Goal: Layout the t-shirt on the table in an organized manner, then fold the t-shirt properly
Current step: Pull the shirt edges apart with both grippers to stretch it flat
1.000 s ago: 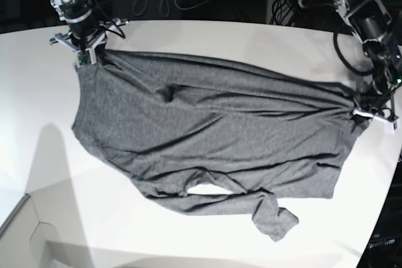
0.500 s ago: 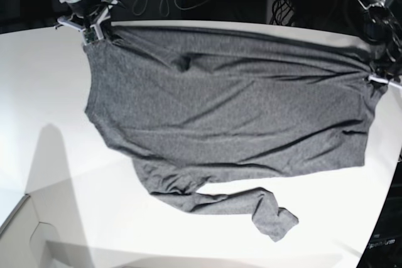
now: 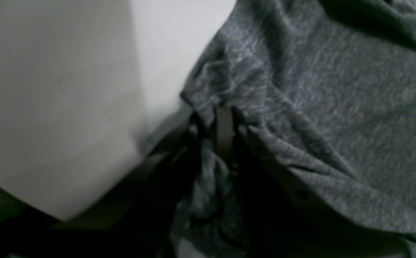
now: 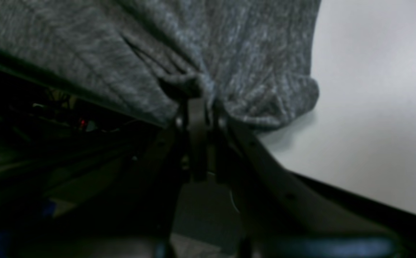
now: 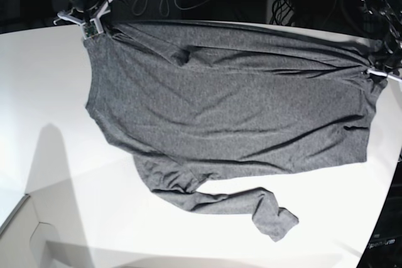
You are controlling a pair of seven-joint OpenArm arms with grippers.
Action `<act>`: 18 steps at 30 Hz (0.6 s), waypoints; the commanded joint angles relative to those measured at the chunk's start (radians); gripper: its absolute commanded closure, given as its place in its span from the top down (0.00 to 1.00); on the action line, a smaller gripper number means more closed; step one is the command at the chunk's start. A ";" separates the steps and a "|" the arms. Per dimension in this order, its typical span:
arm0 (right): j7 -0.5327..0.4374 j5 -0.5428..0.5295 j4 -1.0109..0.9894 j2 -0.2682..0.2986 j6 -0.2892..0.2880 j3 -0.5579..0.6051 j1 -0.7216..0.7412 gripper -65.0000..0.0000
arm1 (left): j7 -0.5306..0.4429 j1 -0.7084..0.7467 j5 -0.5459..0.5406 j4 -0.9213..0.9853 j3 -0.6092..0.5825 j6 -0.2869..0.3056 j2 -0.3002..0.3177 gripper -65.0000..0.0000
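The t-shirt [image 5: 232, 98] lies spread across the counter [image 5: 50, 92], long axis running between both claws. The right claw [image 4: 197, 104] and left claw [image 3: 224, 118] are each clamped on opposite far corners, sleeve trailing nearest the front edge.

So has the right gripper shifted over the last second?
Yes. In the base view the right gripper, shut on the t-shirt, has gone up-frame toward the table's far edge, dragging that corner of cloth along.
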State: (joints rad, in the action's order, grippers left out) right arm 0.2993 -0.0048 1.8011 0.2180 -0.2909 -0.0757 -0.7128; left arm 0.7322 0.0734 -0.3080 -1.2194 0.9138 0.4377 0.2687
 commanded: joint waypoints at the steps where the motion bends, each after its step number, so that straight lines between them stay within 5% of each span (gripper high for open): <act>1: 0.004 0.004 0.013 0.004 0.005 -0.005 -0.012 0.00 | 0.022 -0.004 0.008 -0.007 -0.002 -0.004 0.014 0.01; 8: 0.004 0.004 0.019 0.002 0.009 -0.005 -0.009 0.00 | 0.022 -0.002 0.008 -0.007 0.000 -0.004 0.016 0.04; 15: 0.004 0.004 0.101 -0.047 0.014 -0.051 -0.009 0.08 | 0.022 -0.001 0.008 -0.017 0.001 -0.004 0.017 0.48; 18: 0.005 0.004 0.111 -0.076 0.008 -0.075 -0.008 0.15 | 0.022 -0.001 0.008 -0.017 0.001 -0.004 0.020 0.52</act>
State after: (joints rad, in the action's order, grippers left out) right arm 0.3248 0.0029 1.8915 0.1356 -0.2890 -0.1467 -0.7128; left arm 0.7406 0.0723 -0.3077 -1.2251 0.9127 0.4381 0.2703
